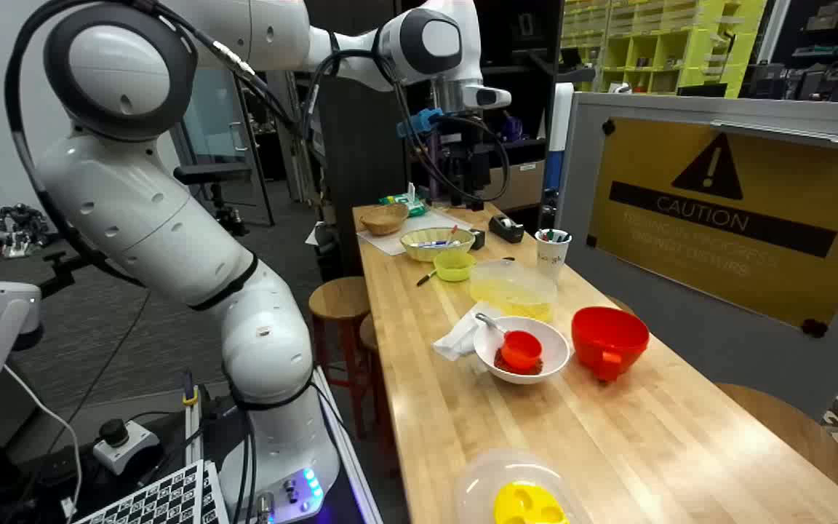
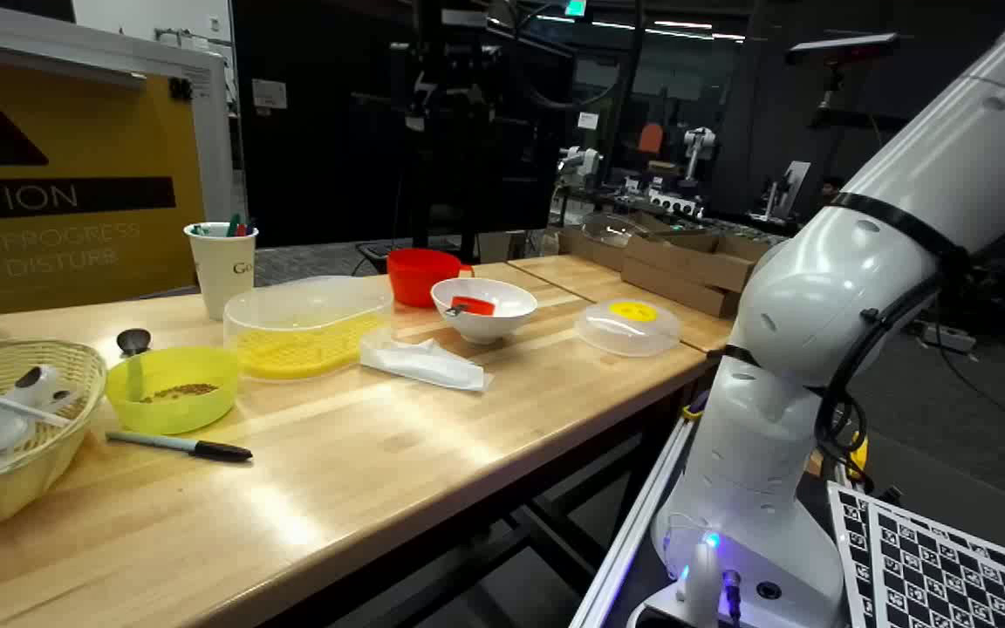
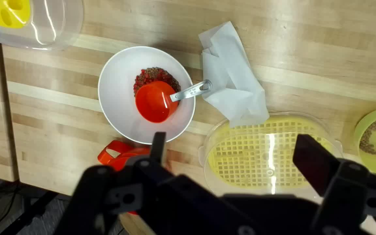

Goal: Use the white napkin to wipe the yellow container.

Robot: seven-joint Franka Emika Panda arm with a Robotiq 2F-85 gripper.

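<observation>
1. Starting from the wrist view's left, the lid is lying well away from the work.
2. The red bowl is showing lower down, partly hidden by the gripper.
3. The white bowl is holding the scoop, whose handle is jutting over the rim to the right.
4. The gripper is hanging well above the table, its jaws standing wide apart and holding nothing.
5. The napkin is lying on the table just beside the white bowl. From the gripper it is lying below and toward the top of the wrist view, near midway between the jaws. Its long axis is running steeply down that view, leaning right at the lower end, so the jaws' closing line is crossing it. I am judging that the pick-up is coming next: a shift that way, a descent, a pinch across the width, with the nearer jaw clearing the scoop's handle.
6. The container is sitting below and right of the napkin, whose lower end is overlapping its rim in this view; I cannot tell if they are touching. Wiping is seemingly still waiting.
7. The green bowl is standing farthest right, apart from the napkin.
</observation>
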